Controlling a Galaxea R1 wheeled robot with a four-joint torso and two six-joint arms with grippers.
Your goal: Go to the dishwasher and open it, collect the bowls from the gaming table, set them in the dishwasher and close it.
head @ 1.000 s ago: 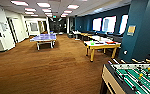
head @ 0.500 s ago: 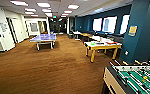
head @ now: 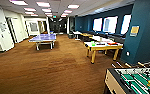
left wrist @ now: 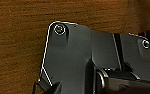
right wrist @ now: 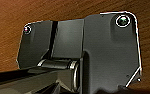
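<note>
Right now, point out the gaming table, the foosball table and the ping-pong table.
gaming table (head: 101,46): head view, on its yellow front edge.
foosball table (head: 136,80): head view, on the green field.
ping-pong table (head: 43,37): head view, on the blue top.

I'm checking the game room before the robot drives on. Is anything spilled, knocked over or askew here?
Nothing stands out. The ping-pong table stands level on the brown floor, the gaming table with its boxes stands upright by the blue wall, and the foosball table looks intact. No spill shows on the floor.
</note>
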